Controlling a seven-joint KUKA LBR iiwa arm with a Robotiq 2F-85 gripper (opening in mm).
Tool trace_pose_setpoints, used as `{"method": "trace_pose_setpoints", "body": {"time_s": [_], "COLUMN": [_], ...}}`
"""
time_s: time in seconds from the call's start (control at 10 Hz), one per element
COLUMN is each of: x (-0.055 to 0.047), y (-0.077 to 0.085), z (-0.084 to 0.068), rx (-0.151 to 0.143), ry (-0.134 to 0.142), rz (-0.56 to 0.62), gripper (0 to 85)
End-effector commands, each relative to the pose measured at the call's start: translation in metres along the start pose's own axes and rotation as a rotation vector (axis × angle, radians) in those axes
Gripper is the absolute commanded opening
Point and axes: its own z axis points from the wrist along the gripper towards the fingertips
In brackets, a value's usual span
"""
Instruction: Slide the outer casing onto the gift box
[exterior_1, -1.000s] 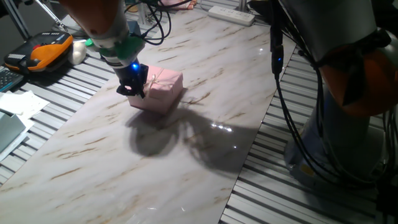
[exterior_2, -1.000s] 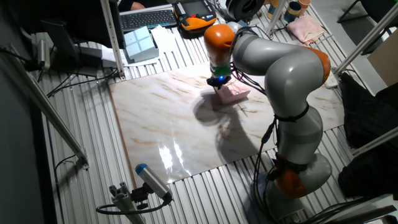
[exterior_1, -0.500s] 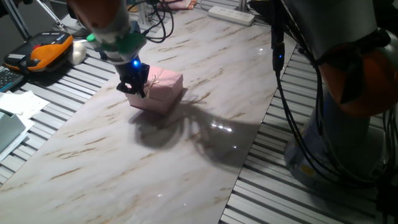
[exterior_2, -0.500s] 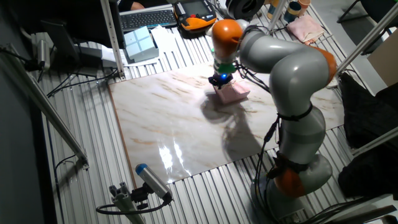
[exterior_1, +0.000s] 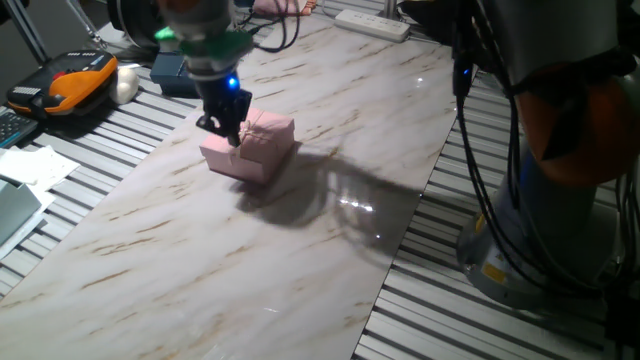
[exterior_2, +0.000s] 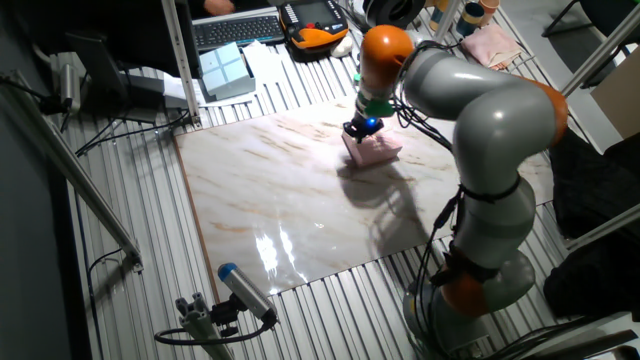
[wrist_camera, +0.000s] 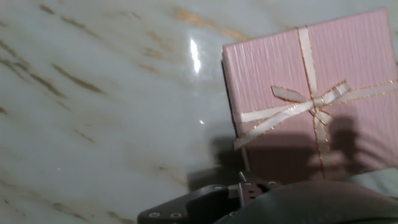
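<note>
1. Gripper (exterior_1: 228, 126) hangs low over the near-left part of the pink gift box (exterior_1: 250, 146), at or just above its top. From both fixed views I cannot tell how far the claw is open or whether it has hold of anything; the hand view shows only dark hardware at the bottom edge, no fingertips.
2. Gift box sits on the marble tabletop (exterior_1: 300, 250), toward its far left side in the one fixed view. In the hand view the box (wrist_camera: 311, 93) fills the right half, ribbon bow (wrist_camera: 311, 107) on top.
3. Outer casing: not separable from the box in any view. The pink block may be box alone or box inside its sleeve; cannot tell.
4. Risk: the polished tabletop probably offers little grip, so any sideways push from the hand likely skates the box instead of seating a sleeve.
5. Risk: the raised bow and ribbon could snag a sleeve edge or a finger and drag or crush the loops.
6. Risk: an off-centre press on the near-left corner could tip or dent the cardboard.
</note>
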Motion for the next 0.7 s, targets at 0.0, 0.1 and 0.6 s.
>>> {"method": "trace_pose_setpoints", "body": {"time_s": [0.0, 0.1, 0.6], "x": [0.0051, 0.0083, 0.0115], "y": [-0.0027, -0.0038, -0.0029], "z": [-0.0022, -0.0037, -0.0036], "rx": [-0.015, -0.015, -0.034], "ry": [-0.004, -0.016, -0.051], "rz": [-0.001, -0.001, 0.002], "gripper": [0.0, 0.0, 0.0]}}
